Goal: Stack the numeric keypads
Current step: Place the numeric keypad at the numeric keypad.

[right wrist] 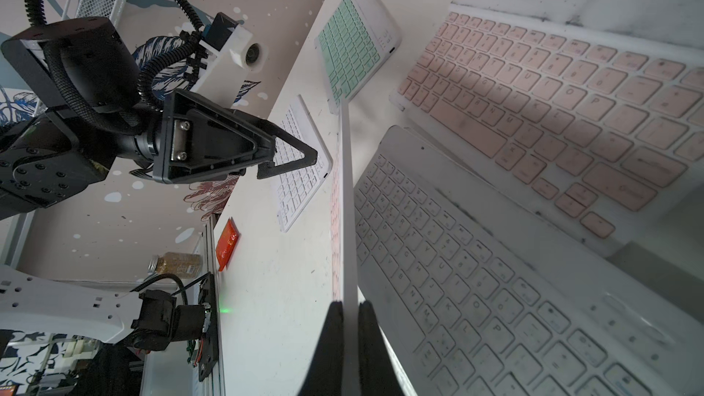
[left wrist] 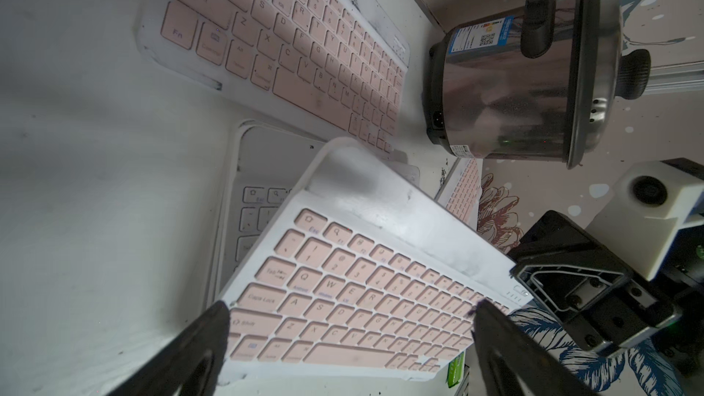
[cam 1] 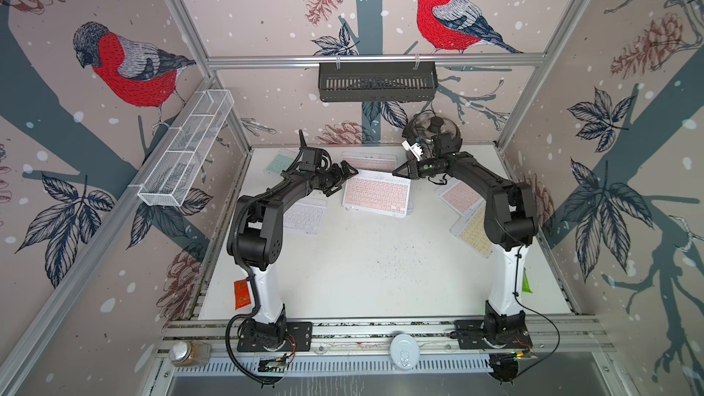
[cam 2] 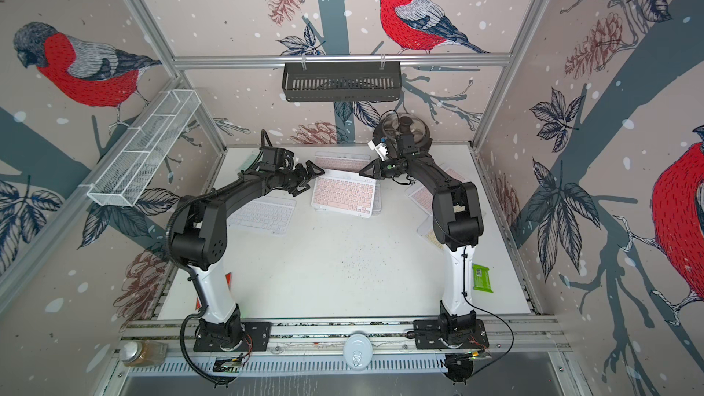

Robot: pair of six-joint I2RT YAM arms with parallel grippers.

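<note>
Flat rectangular pink-keyed keypad (cam 1: 377, 194) with a clear-white frame is seen mid-table toward the back, laid over a pile of similar keypads (cam 1: 381, 214) whose white edges stick out at its near and right sides. Its far right corner is pinched by the right gripper (cam 1: 398, 172). The jaws are clenched on the thin frame edge (right wrist: 348, 222), as shown edge-on in the right wrist view. In the left wrist view this keypad is shown tilted above a white-keyed keypad (left wrist: 259, 200) of the pile. Whether its near edge rests on the pile cannot be told.

The left gripper (cam 1: 343, 179) is held just beside the keypad's left edge, jaws spread wide, nothing gripped.

Other keypads on the white table (cam 1: 362, 280):
- A second pink keypad (cam 1: 367, 161) is found just behind the pile.
- A mint-green keypad (cam 1: 280, 163) is found at the back left, partly hidden by the left arm.
- A lone white keypad (cam 1: 304, 217) is found under the left arm.
- A third pink keypad (cam 1: 457, 196) and a pale yellow keypad (cam 1: 474, 232) are found at the right, partly under the right arm.

A polished steel pot with a black knobbed lid (cam 1: 432, 133) is seen at the back right. A small red packet (cam 1: 242, 293) is seen at the left table edge and a small green packet (cam 2: 482, 278) at the right edge.
</note>
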